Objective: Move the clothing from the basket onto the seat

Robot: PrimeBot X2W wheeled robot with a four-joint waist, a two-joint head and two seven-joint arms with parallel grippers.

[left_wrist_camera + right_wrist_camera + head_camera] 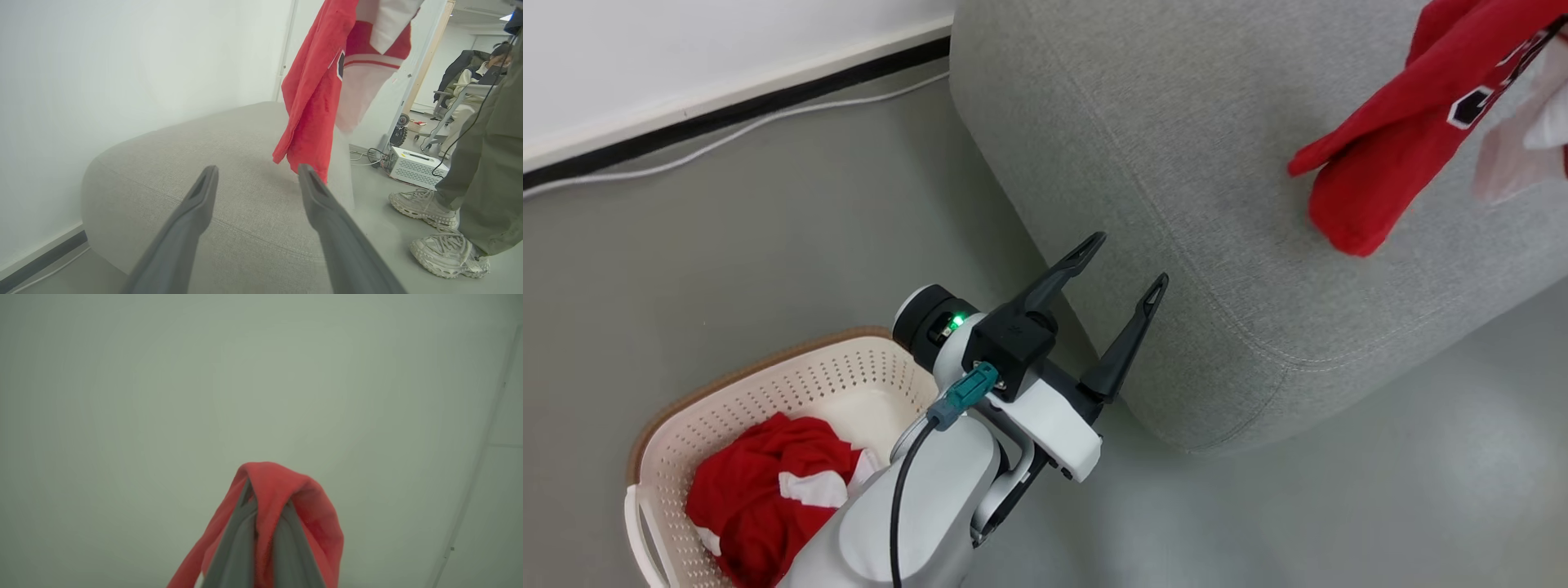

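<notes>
Left gripper (1127, 261) is wide open and empty, over the floor between basket (849, 367) and seat (1176, 147), fingers pointing at the seat's corner. Right gripper (265, 510) is clamped tight on a fold of the red garment (1388, 139). The garment hangs above the seat's top; its lower end looks just clear of the cushion, hard to call from these angles. Second red garment (760, 490), with white patches, lies bunched in the basket. Person's shoes (437, 228) are on the floor beside the seat.
</notes>
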